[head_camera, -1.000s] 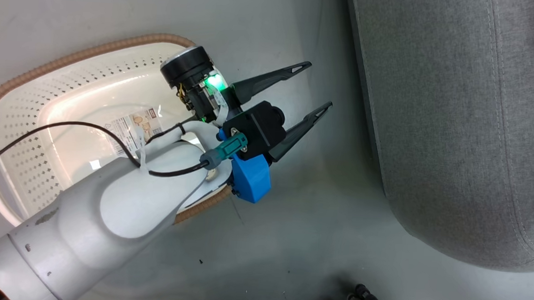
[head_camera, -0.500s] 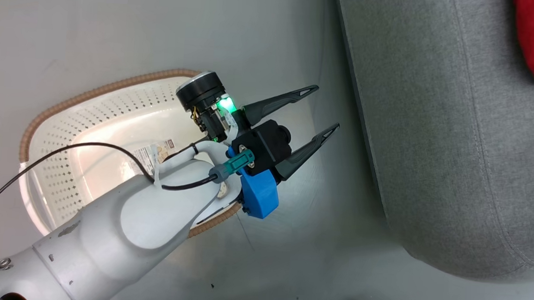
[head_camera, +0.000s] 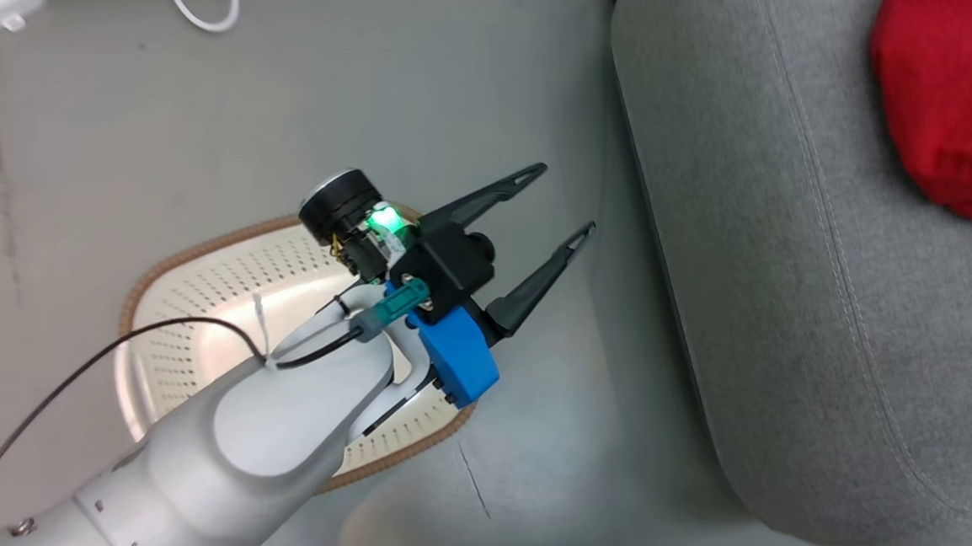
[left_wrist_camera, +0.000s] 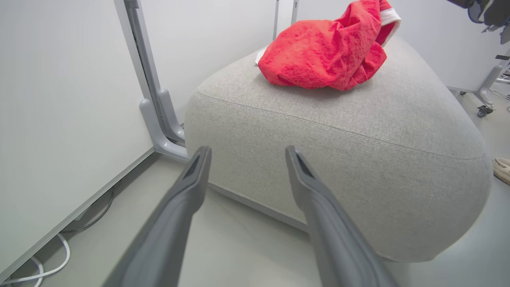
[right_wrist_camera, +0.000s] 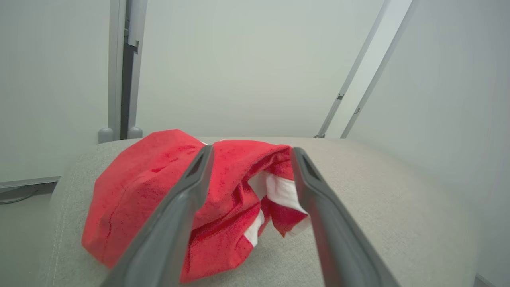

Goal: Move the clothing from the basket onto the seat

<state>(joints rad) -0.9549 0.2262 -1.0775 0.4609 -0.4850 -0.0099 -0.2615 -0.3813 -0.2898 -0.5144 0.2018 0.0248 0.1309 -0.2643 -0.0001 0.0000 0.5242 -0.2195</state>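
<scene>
The red clothing (right_wrist_camera: pixel 151 191) lies in a heap on the grey seat (head_camera: pixel 789 283). The right gripper (right_wrist_camera: pixel 252 149) is wide open, pointing level at it from a little way back, and holds nothing. The left gripper (head_camera: pixel 564 198) is open too, over the edge of the basket (head_camera: pixel 206 290). The basket looks empty, so the job seems done.

Crumpled red clothing (left_wrist_camera: pixel 322 59) lies on the grey seat (left_wrist_camera: pixel 358 131); the cream basket (head_camera: pixel 205 306) stands near it.

The head camera looks steeply down on the floor (head_camera: pixel 295 84), the basket (head_camera: pixel 223 291) and the left tool (head_camera: pixel 565 198), with the seat (head_camera: pixel 789 283) at its right. The left wrist camera sits low, facing the seat's side from near. The right wrist camera looks along the right tool (right_wrist_camera: pixel 252 148) across the seat top, close to the clothing (right_wrist_camera: pixel 159 191); all three share seat and clothing
</scene>
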